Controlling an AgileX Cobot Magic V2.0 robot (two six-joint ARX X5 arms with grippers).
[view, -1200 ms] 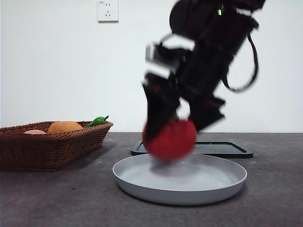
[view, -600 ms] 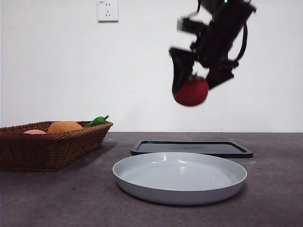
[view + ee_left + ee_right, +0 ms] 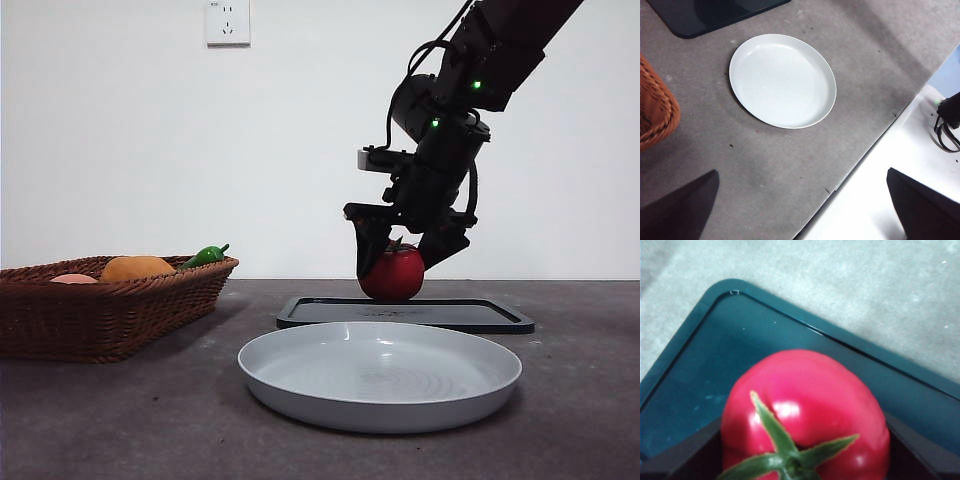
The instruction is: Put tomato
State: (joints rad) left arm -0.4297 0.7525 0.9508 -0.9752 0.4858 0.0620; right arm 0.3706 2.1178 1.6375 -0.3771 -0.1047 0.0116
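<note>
As the nearest thing to the camera, grey plate [image 3: 380, 375]: lies bare on the table [image 3: 120, 420], nothing in it; a second ago the tomato hung blurred just over its bowl, so this dish has been passed over.
Wicker basket [image 3: 100, 305]: off to one side, holding an orange fruit [image 3: 137, 267] and a green pepper [image 3: 205, 256], same as in both earlier frames.
Left gripper [image 3: 800, 210]: waits high over the table with its jaws spread wide, holding nothing.
Dark tray [image 3: 405, 313]: behind the plate, now the place the load has come to.
Tomato [image 3: 392, 272]: low over the tray, at or just above its floor; contact cannot be told from the front. Half a second ago it hung high in the air.
Right gripper [image 3: 395, 250]: jaws clamped on the tomato's two sides, calyx up between them in the wrist view.
Meaning for the task: the carry looks nearly finished; what seems left is to let go and lift clear.
</note>
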